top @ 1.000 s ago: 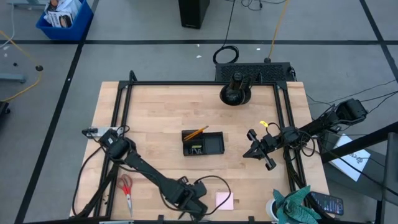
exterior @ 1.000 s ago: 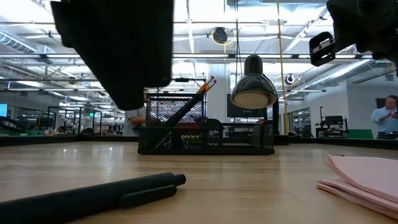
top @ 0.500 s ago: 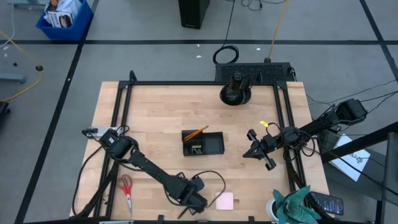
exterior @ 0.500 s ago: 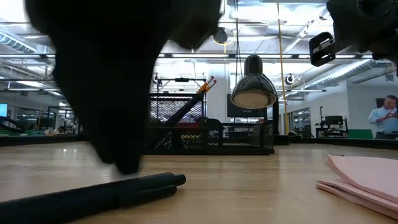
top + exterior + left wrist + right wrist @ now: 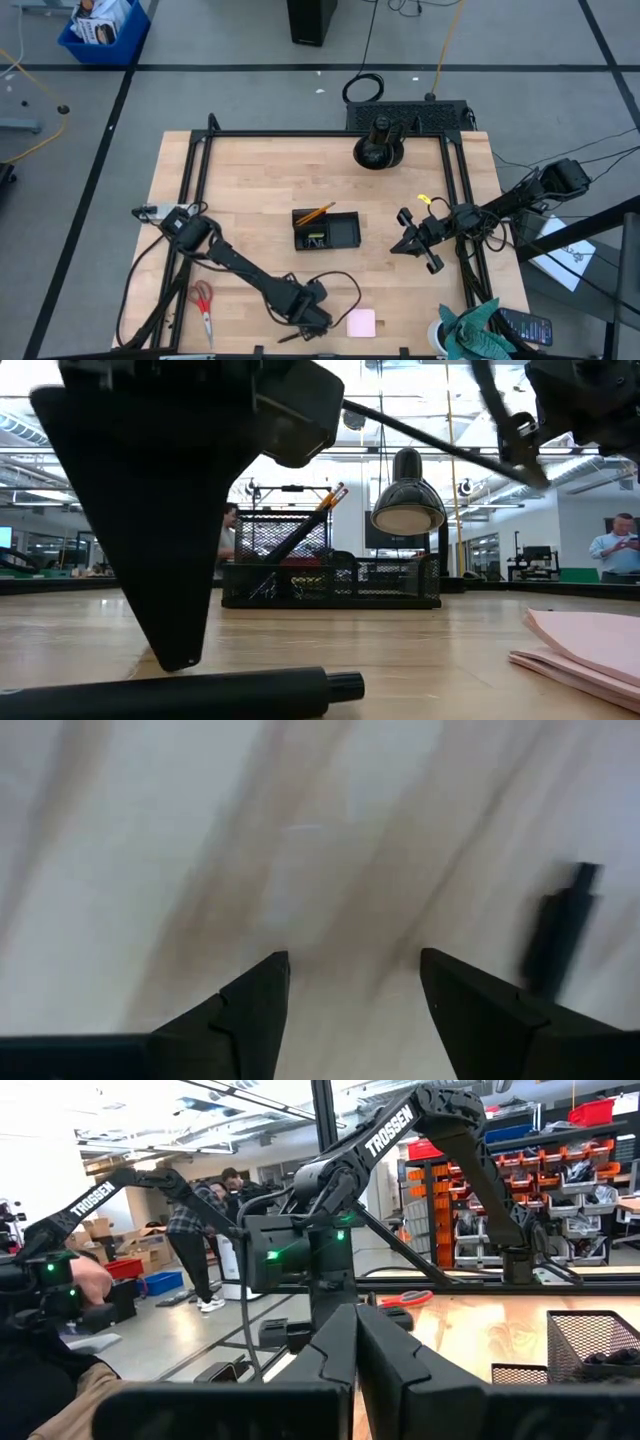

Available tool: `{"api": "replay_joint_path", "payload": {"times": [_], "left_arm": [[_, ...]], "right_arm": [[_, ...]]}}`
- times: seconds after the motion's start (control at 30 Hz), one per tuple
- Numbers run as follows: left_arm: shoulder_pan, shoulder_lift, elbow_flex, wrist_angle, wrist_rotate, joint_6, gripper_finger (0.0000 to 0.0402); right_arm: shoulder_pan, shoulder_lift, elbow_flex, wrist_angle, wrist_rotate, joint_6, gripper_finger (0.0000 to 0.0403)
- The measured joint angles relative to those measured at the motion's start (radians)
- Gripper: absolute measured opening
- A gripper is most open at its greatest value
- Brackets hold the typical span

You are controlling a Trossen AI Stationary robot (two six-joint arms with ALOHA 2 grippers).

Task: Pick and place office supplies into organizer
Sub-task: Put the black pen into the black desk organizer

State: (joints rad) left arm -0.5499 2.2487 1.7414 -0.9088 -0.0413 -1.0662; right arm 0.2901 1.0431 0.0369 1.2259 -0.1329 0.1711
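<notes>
Light wooden boards make the table (image 5: pixel 260 180), framed by a black rail, with a grey floor around it; behind it, in the low view, a large hall with ceiling lights and some people far away. Near the middle stands the organizer (image 5: pixel 327 231) (a black mesh tray), and an orange pencil (image 5: pixel 315 213) leans out of its left compartment; the same tray (image 5: pixel 330 572) shows in the low view with pencils sticking up. At the front edge the left gripper (image 5: pixel 312 322) is low over the wood, its jaws spread wide with nothing between them; the left wrist view shows both fingers (image 5: pixel 250 1010) over bare board. A black pen (image 5: pixel 190 695) lies flat just in front of that gripper, apart from it; probably it is the same dark shape (image 5: pixel 560 925) seen blurred beside one finger. The pink sticky-note pad (image 5: pixel 361 322) lies just to the right of the gripper; the red-handled scissors (image 5: pixel 204 304) lie at the front left, well apart. The right gripper (image 5: pixel 405 240) waits at the right side, above the table, fingers pressed together and holding nothing. A black lamp (image 5: pixel 379 149) stands at the far edge.
</notes>
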Motion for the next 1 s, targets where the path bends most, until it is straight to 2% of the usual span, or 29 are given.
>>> {"api": "replay_joint_path", "payload": {"times": [0.2, 0.4, 0.6, 1.0], "left_arm": [[-0.002, -0.084, -0.001, -0.094, 0.011, 0.019, 0.0232], [-0.018, -0.136, 0.000, 0.002, -0.011, 0.030, 0.0232], [-0.052, -0.092, 0.001, 0.136, -0.030, 0.166, 0.0232], [-0.083, -0.036, 0.001, 0.214, -0.047, 0.167, 0.0232]], "right_arm": [[0.000, 0.000, 0.000, 0.002, 0.000, 0.000, 0.0004], [0.000, 0.000, 0.000, 0.003, 0.000, 0.000, 0.0004], [0.000, 0.000, 0.000, 0.004, 0.001, 0.000, 0.0004], [0.000, 0.000, 0.000, 0.003, 0.002, 0.000, 0.0004]]}}
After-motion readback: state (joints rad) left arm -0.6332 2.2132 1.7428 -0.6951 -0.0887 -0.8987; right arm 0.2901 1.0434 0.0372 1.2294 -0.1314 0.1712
